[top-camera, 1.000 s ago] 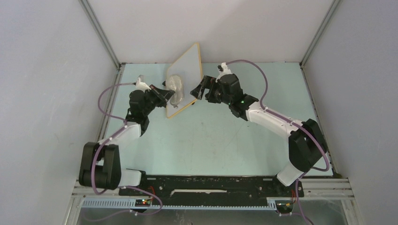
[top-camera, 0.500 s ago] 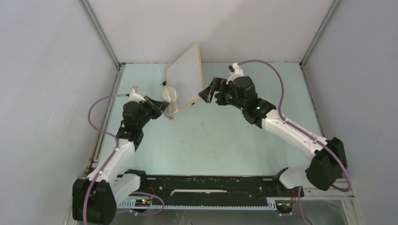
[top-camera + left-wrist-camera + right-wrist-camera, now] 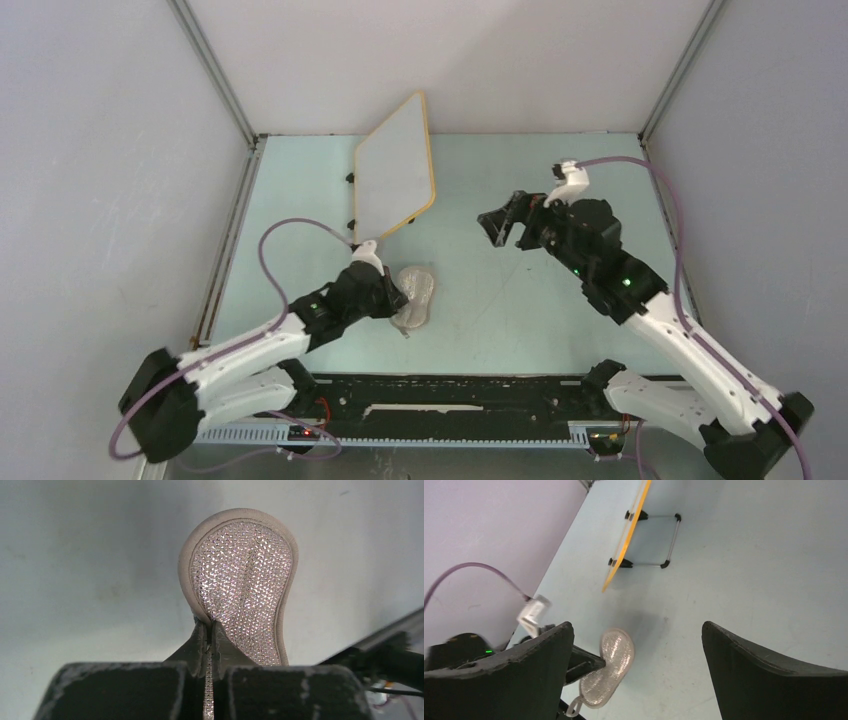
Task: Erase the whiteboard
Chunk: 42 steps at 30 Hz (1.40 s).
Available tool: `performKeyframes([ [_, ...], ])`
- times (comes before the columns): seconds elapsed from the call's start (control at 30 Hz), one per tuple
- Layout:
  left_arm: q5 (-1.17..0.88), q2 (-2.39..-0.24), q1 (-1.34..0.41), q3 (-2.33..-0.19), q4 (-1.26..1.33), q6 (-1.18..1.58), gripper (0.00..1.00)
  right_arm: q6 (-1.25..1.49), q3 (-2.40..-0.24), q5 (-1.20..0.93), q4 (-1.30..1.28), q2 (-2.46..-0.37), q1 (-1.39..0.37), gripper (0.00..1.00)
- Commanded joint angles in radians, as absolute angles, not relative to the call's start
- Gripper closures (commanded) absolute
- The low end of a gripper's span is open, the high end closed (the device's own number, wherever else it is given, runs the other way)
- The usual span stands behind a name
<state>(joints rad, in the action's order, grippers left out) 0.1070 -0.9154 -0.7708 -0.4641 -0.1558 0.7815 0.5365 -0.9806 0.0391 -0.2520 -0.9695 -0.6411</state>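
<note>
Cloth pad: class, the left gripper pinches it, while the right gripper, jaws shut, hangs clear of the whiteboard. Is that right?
No. The right gripper is wide open, as the right wrist view shows. The left gripper does pinch the cloth pad, and the right one hangs clear of the whiteboard.

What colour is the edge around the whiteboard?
Yellow-orange. The whiteboard edge shows best in the right wrist view.

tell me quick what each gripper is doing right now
Left gripper: shut on the grey cloth pad.
Right gripper: open, holding nothing.
</note>
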Motion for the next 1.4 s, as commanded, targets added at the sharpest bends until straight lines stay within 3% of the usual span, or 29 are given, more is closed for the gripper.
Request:
performKeyframes([
  [0.0, 0.217, -1.083, -0.806, -0.549, -0.181, 0.804, 1.0, 0.486, -0.932, 0.083, -0.257, -0.861, -0.619, 0.0],
  [0.1, 0.205, -1.153, -0.807, -0.561, -0.124, 0.814, 0.95, 0.465, -0.911, 0.083, -0.266, -0.807, -0.614, 0.01],
  [0.23, 0.201, -1.193, -0.806, -0.56, -0.081, 0.813, 0.63, 0.446, -0.902, 0.096, -0.287, -0.74, -0.61, 0.01],
  [0.37, 0.204, -1.178, -0.807, -0.564, -0.11, 0.794, 0.43, 0.419, -0.902, 0.096, -0.305, -0.695, -0.607, 0.01],
  [0.63, 0.32, -0.792, -0.806, -0.553, -0.215, 0.706, 0.15, 0.379, -0.903, 0.131, -0.32, -0.573, -0.604, 0.01],
  [0.77, 0.39, -0.622, -0.807, -0.649, -0.307, 0.626, 0.08, 0.361, -0.908, 0.143, -0.338, -0.475, -0.604, 0.01],
  [1.03, 0.509, -0.485, -0.807, -0.925, -0.439, 0.422, 0.06, 0.333, -1.004, 0.22, -0.428, -0.359, -0.604, 0.01],
  [1.37, 0.57, -0.329, -0.807, -0.999, -0.419, 0.336, 0.06, 0.314, -1.048, 0.251, -0.44, -0.247, -0.603, 0.01],
])
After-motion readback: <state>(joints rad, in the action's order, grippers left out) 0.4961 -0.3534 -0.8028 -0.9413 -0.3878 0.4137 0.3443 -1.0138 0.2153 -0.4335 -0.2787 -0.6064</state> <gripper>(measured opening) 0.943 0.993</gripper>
